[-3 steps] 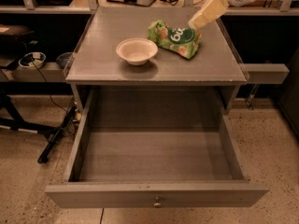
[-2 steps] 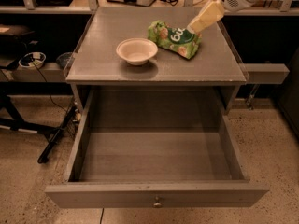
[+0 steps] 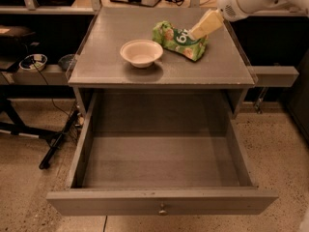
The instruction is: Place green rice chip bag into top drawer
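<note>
The green rice chip bag [image 3: 175, 39] lies crinkled on the grey cabinet top [image 3: 104, 66], at the back right, just right of the bowl. My gripper [image 3: 195, 33] comes in from the upper right on a white arm. Its cream tip points down and left and hovers above the bag's upper right edge. The top drawer [image 3: 161, 203] is pulled fully out below the cabinet top. Its inside is bare, and its small round metal knob [image 3: 162, 210] sits at the centre of the front panel.
A cream-white round bowl [image 3: 141, 52] stands on the cabinet top left of the bag. A grey bar [image 3: 275, 75] sticks out to the right of the cabinet. Stand legs and cables [image 3: 53, 144] lie on the floor at the left. Desks with cables run behind.
My gripper has moved down and to the left, from above the bag's right side to above its upper right edge. The bag, bowl and drawer have not moved.
</note>
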### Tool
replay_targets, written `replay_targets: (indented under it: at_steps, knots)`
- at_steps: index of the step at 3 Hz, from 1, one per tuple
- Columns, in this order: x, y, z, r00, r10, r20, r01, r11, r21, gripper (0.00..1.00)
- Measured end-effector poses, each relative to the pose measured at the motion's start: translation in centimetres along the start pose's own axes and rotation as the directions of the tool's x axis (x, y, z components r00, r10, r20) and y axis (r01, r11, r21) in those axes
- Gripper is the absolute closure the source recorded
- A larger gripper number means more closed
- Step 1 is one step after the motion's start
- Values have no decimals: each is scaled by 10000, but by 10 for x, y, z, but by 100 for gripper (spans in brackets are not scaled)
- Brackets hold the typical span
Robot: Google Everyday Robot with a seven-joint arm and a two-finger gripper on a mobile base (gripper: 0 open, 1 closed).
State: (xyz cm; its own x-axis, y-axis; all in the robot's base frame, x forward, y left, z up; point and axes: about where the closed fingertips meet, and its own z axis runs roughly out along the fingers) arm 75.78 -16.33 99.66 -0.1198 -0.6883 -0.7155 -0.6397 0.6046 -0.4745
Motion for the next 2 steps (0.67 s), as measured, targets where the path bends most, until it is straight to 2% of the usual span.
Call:
replay_targets:
  at_steps: [2]
  knots:
    - [-7, 1, 38, 9998, -166, -113, 167, 9999, 11, 0]
